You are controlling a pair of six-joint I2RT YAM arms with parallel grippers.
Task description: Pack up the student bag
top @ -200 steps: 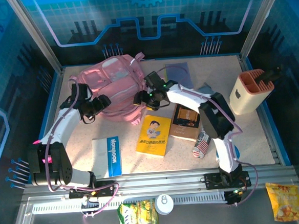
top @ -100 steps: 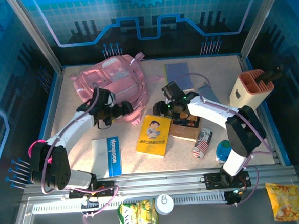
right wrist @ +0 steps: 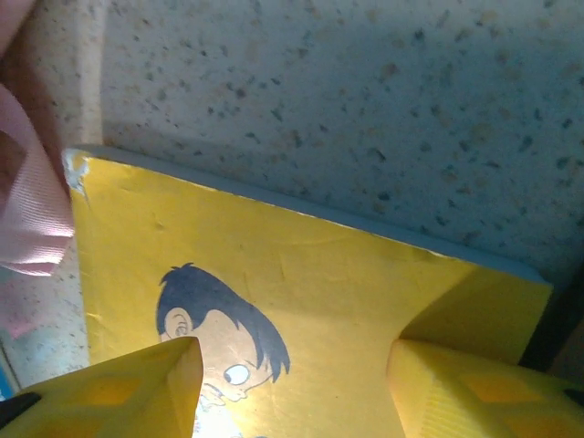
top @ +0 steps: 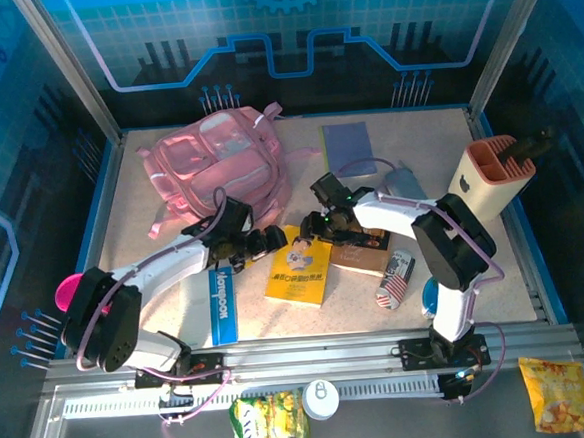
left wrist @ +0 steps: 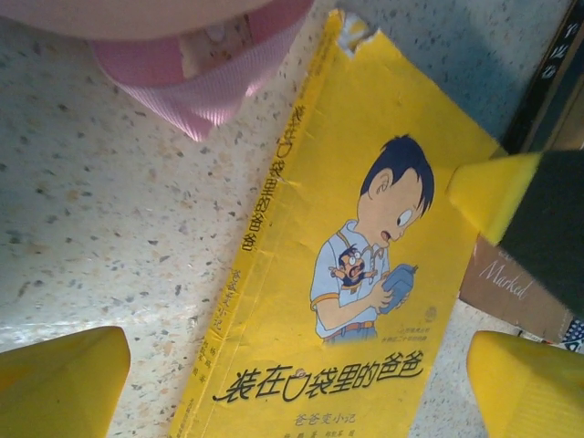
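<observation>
Book pickup in hand: yellow cartoon-cover paperback [top: 300, 264] lies flat just beside large soft pink fabric backpack [top: 218, 164], which sits rear left. Over the cover hangs left gripper [top: 265, 240], jaws wide; at its far edge, right gripper [top: 318, 227], jaws apart, empty. Best to straddle one edge squarely before closing.

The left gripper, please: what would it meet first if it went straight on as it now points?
Probably the yellow book: its cover lies straight ahead of the open left gripper, though depth is unclear.
</observation>
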